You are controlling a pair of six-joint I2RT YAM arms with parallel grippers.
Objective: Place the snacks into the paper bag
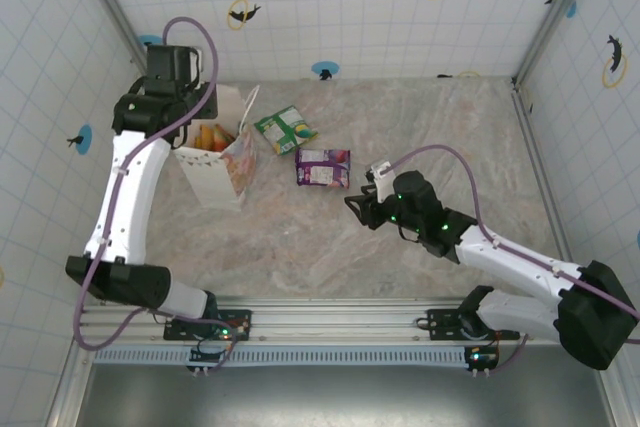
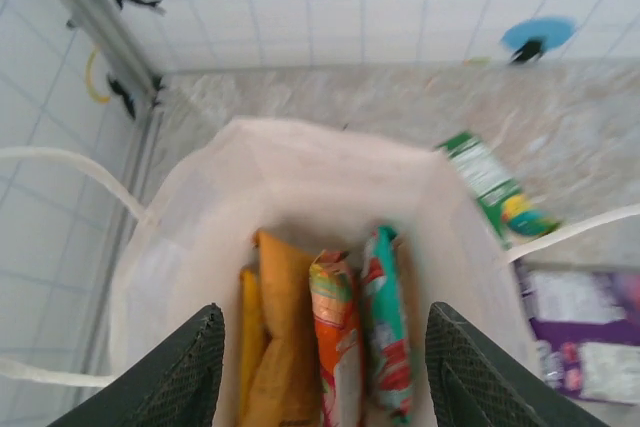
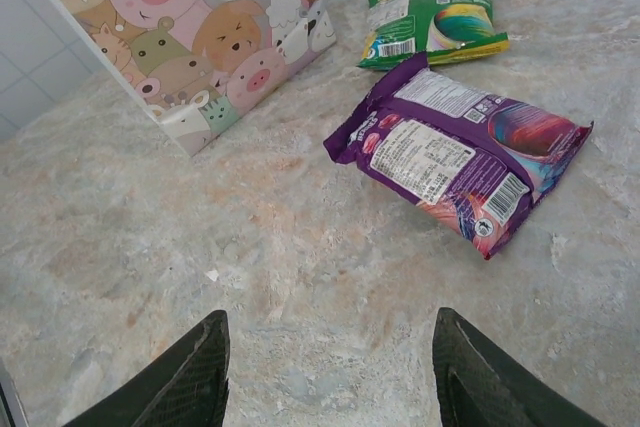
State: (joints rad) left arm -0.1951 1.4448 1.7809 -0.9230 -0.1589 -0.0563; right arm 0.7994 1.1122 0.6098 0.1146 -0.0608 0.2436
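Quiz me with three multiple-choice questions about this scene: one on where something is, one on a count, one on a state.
1. Where is the purple packet?
A) inside the paper bag
B) on the table, near the green packet
C) under the bag

2. How many packets lie on the table outside the bag?
A) two
B) four
C) none

3. The left gripper above the bag is:
A) shut on a packet
B) shut, empty
C) open, empty

Answers: 1 B, it lies flat on the marble top; 2 A, just the purple and the green; 3 C, its fingers stand wide apart with nothing between them.
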